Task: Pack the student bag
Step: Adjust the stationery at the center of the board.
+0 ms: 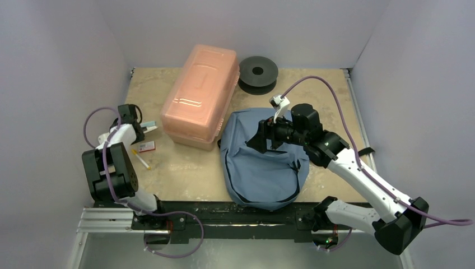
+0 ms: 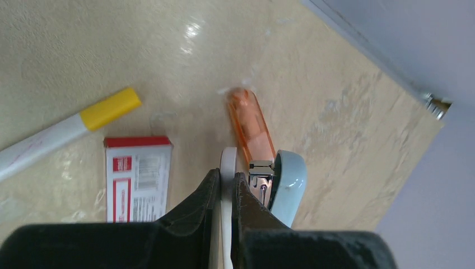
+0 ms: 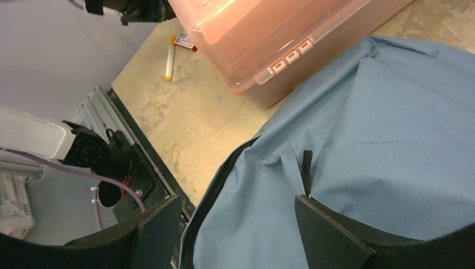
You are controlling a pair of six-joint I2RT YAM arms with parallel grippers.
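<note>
The student bag [image 1: 263, 168] is blue-grey and lies flat at the front middle of the table; it fills the lower right of the right wrist view [image 3: 392, 112]. My right gripper [image 1: 263, 137] hovers over the bag's upper part, open and empty [image 3: 235, 207]. A dark zipper pull [image 3: 306, 168] lies just past its right finger. My left gripper [image 1: 147, 129] is at the left of the table, shut [image 2: 227, 175] on the white base of a light-blue stapler [image 2: 288, 179]. An orange translucent piece [image 2: 249, 123] shows beyond the stapler's tip.
A pink translucent box [image 1: 199, 95] stands left of the bag, touching it. A black spool [image 1: 257, 72] sits at the back. A white marker with yellow cap [image 1: 141, 159] and a red-and-white packet [image 1: 147, 147] lie near the left gripper. The table's front edge is just below the bag.
</note>
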